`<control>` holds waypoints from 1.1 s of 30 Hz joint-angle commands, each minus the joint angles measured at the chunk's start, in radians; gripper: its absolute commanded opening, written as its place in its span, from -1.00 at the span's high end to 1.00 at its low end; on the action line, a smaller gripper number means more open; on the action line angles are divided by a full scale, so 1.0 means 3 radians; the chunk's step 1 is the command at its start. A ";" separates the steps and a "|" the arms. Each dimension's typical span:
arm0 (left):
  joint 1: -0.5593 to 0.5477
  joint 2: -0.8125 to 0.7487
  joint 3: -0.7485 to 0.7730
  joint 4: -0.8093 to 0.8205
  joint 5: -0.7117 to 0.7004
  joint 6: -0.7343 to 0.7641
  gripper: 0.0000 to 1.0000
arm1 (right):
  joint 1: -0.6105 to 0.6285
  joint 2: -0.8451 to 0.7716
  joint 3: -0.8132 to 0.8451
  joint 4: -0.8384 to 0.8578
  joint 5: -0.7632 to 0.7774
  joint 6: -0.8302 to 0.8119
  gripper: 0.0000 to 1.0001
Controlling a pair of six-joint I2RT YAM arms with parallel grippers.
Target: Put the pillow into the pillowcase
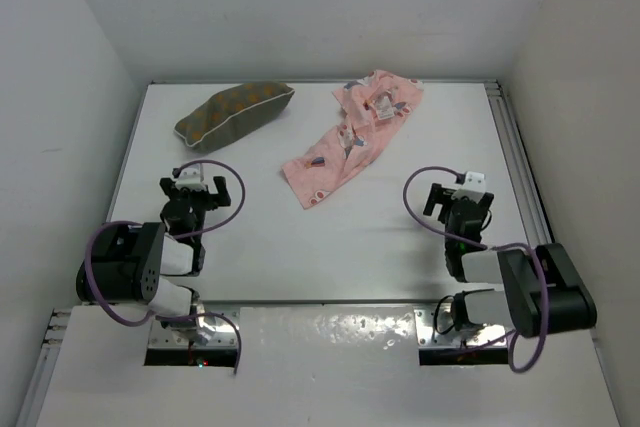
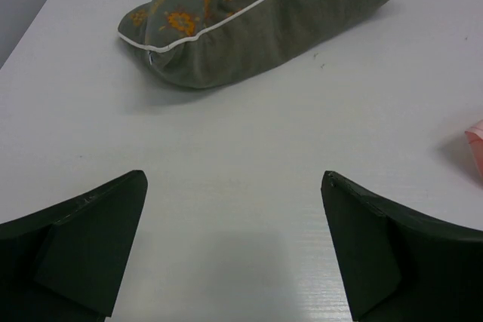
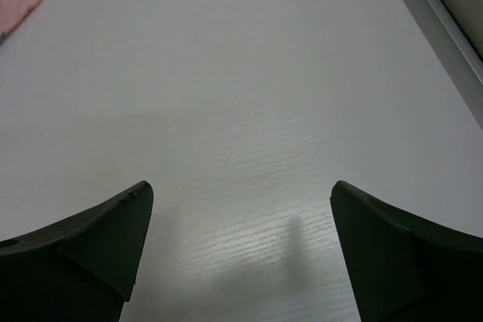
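Olive pillow (image 1: 236, 113) lies far left, pink pillowcase (image 1: 352, 137) right of it; left gripper (image 2: 234, 186) and right gripper (image 3: 241, 194) spread, empty.

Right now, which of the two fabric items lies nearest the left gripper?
The pillow, olive-brown with orange dots, lies just beyond the left gripper. The pink pillowcase lies crumpled farther to the right.
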 commanded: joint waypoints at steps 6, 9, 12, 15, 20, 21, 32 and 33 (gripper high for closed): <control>0.0050 -0.0148 0.0148 0.0002 0.0426 0.0089 -0.99 | 0.0593 -0.0408 0.1768 -0.1937 -0.0021 -0.1438 -0.98; -0.0024 -0.0390 0.1817 -0.2830 0.1271 0.0985 -0.99 | 0.0747 -0.0163 0.2469 -0.2055 0.0305 -0.2125 -0.98; -0.0174 -0.0016 0.3027 -0.3794 0.0620 0.1347 -0.99 | 0.0438 0.0256 0.3911 -0.3368 -0.0800 -0.1178 -0.80; 0.0075 0.0336 0.3859 -0.4405 0.0499 0.1362 -0.99 | 0.0114 0.1185 0.5330 -0.4351 -0.2752 -0.0253 0.74; 0.0250 0.1802 0.6090 -0.6397 0.0643 0.1075 -0.03 | 0.0251 0.2489 0.6256 -0.4520 -0.2322 0.1360 -0.63; 0.0225 0.2007 0.6349 -0.6620 0.0653 0.1167 -0.31 | 0.0287 0.2563 0.6206 -0.4459 -0.2286 0.1467 -0.97; 0.0025 0.2479 0.5534 -0.5022 -0.0527 0.1618 -0.99 | 0.0834 0.2957 0.5704 -0.4591 -0.1217 0.1279 -0.97; 0.0025 0.2525 0.5534 -0.4996 -0.0578 0.1598 -0.99 | 0.0860 0.2998 0.5674 -0.4607 -0.1207 0.1259 -0.93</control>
